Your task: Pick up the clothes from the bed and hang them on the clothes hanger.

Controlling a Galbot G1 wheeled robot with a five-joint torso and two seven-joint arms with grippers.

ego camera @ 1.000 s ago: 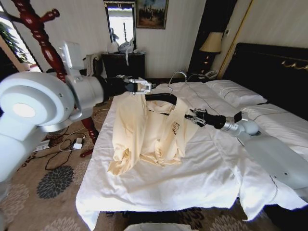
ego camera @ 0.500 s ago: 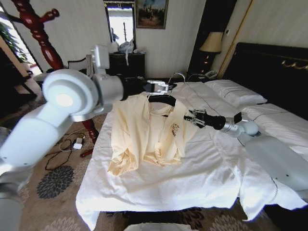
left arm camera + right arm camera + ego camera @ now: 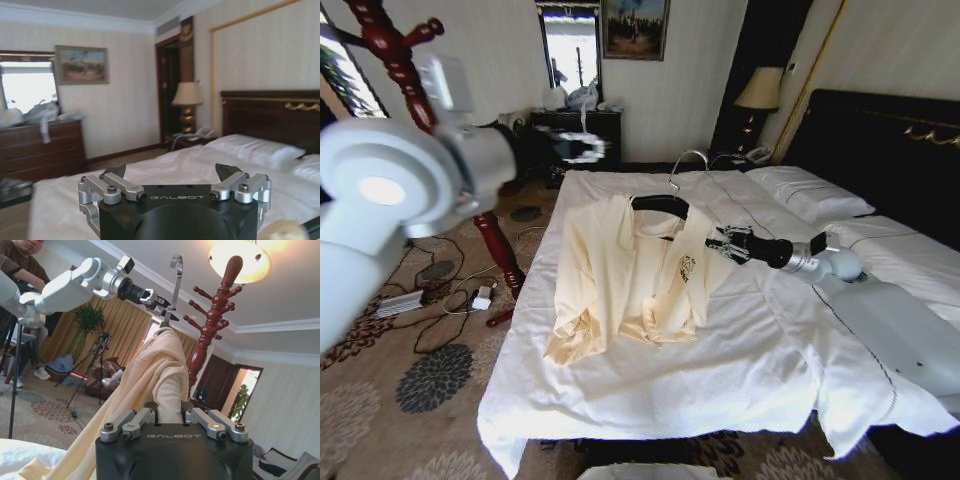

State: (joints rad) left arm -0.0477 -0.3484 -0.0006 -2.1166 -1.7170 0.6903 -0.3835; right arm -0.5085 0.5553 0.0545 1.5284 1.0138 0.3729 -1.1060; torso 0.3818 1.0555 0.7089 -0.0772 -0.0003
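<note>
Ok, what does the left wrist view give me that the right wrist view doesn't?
Left wrist view: the bed with its pillows, dark headboard and a lamp. Right wrist view: the right end effector shut on the clothes, which drape from the clothes hanger, plus a red coat stand. Both: the left end effector, open and empty.

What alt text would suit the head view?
A cream garment on a black hanger is held up above a white bed; the right gripper pinches its shoulder, the left gripper hangs above the bed's far corner.
</note>
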